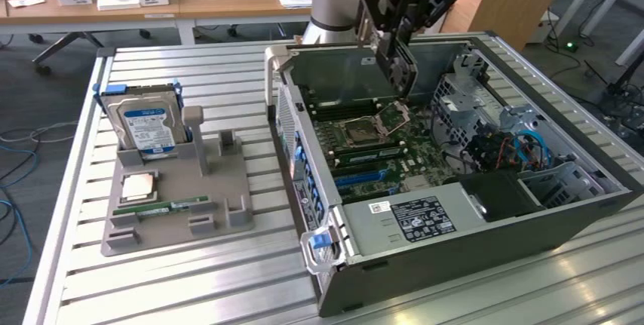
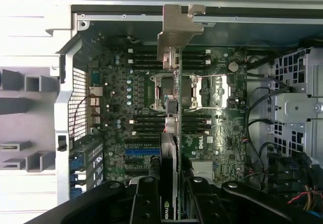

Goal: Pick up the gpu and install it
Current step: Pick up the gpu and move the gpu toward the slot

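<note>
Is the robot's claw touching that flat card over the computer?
Touching. The wrist view shows the gripper's fingers pressed against both sides of the card, holding it edge-on above the open computer.

The gpu (image 1: 400, 68) (image 2: 171, 153), a dark card with a pale metal bracket, is held on edge above the motherboard (image 1: 378, 155) (image 2: 126, 98).

Soft, even room light filled the exterior view, with pale glare streaking the slatted table (image 1: 181, 283) toward the exterior view's lower right and mild shade lying inside the computer case (image 1: 473, 242). In the wrist view the table beside the case was washed out almost to white, while the motherboard (image 2: 121, 108) sat dim. The pale bracket of the gpu (image 2: 177, 37) caught the light, and the gripper (image 2: 174, 186) was a dark, shadowed mass in the foreground.
</note>
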Controlling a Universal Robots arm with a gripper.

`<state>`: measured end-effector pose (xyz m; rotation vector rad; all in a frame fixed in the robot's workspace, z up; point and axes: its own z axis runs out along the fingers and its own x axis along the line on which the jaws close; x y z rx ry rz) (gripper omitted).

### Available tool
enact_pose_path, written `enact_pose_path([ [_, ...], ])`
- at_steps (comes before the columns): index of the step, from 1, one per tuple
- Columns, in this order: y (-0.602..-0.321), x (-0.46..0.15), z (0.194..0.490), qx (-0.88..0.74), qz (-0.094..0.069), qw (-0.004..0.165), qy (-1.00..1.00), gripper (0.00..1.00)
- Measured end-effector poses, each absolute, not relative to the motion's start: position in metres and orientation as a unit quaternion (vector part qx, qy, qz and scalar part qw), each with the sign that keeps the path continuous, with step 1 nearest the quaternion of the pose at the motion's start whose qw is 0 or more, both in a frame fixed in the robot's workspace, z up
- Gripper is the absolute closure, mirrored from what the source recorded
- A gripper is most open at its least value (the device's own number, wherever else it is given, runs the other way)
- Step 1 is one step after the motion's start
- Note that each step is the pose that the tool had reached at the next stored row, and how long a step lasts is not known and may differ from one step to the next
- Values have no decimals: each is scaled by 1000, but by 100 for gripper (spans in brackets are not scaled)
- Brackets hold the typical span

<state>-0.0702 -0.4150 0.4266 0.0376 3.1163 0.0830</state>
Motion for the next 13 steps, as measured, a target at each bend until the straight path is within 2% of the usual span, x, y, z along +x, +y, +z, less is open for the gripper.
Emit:
enact_pose_path([
  [13,-415,-43,427,12,27,12,999,74],
])
